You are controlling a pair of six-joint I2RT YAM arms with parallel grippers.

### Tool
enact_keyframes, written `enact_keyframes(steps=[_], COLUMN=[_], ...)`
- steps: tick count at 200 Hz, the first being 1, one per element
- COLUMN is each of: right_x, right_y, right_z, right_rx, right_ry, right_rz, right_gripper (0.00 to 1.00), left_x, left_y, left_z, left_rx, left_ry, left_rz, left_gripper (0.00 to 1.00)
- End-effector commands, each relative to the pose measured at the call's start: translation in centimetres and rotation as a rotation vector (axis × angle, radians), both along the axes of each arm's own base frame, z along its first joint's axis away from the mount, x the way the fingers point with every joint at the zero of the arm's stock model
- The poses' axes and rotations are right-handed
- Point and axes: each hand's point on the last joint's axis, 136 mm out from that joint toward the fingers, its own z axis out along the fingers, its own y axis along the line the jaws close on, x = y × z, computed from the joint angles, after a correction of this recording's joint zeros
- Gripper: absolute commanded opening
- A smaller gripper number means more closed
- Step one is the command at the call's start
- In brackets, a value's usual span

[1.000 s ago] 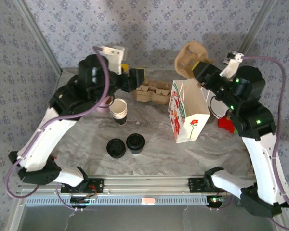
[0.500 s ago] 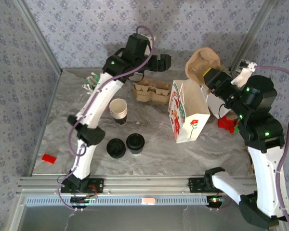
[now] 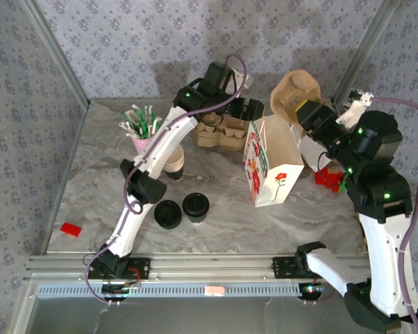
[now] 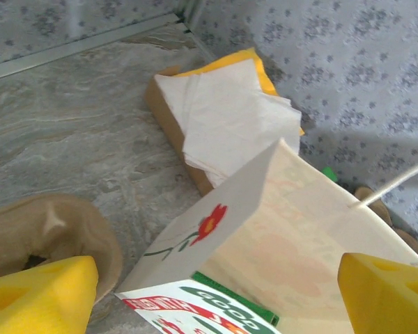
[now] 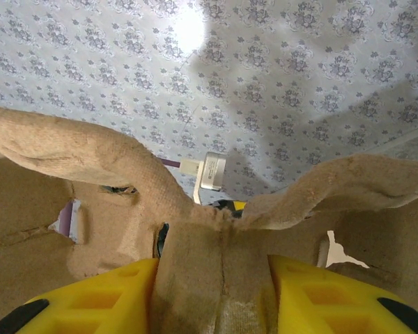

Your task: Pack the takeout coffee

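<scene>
The takeout coffee, a white cup under a black lid, stands on the table near the front, far from both grippers. My left gripper hangs open over the back left rim of the flowered paper bag. In the left wrist view its yellow fingers straddle the bag's open mouth with nothing between them. My right gripper is shut on a brown pulp cup carrier, held in the air behind the bag. The right wrist view has its pads pinching the carrier's central rib.
A low pile of black lids lies left of the coffee. Stacked paper cups stand partly behind my left arm. A pink cup of stirrers, more carriers and a box of napkins sit at the back. Red pieces lie around.
My left arm has swung from the left side down and across to the bag's back rim, and its jaws have opened wider. My right arm has shifted the carrier slightly right.
</scene>
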Motion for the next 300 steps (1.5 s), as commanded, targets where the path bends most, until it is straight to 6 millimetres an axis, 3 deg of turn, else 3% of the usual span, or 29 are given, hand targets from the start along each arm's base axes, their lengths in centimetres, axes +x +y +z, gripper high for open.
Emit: enact_keyframes(steps=[1,35,124,228,270,300], right_x=[-0.2,-0.1,-0.4,-0.6,-1.8,-2.3], right_y=[0.1,0.0,-0.3,0.2,0.2,0.3], right_z=[0.2,0.0,-0.3,-1.2,-0.7,-0.1], right_rx=[0.026,0.029,0.051,0.08,0.057,0.056], right_ry=[-0.004,-0.001,0.014,0.051,0.051,0.041], right_rz=[0.015,0.013,0.011,0.044,0.061,0.068], right_gripper=[0.42,0.42,0.42,0.41,0.41,0.41], left_x=[-0.8,-1.7,-5.9,-9.6,-8.8,-8.4], left_y=[-1.3,-1.7,-1.0,5.3,6.1,4.2], left_z=[-1.3,-2.4,-1.9,0.3,3.5,3.8], left_rx=[0.014,0.037,0.119,0.127,0.118,0.196], left_ry=[-0.014,0.011,0.009,0.019,-0.11,-0.205], left_rz=[-0.087,-0.121,-0.143,0.028,0.05,-0.117], left_gripper=[0.87,0.82,0.68,0.58,0.65,0.72])
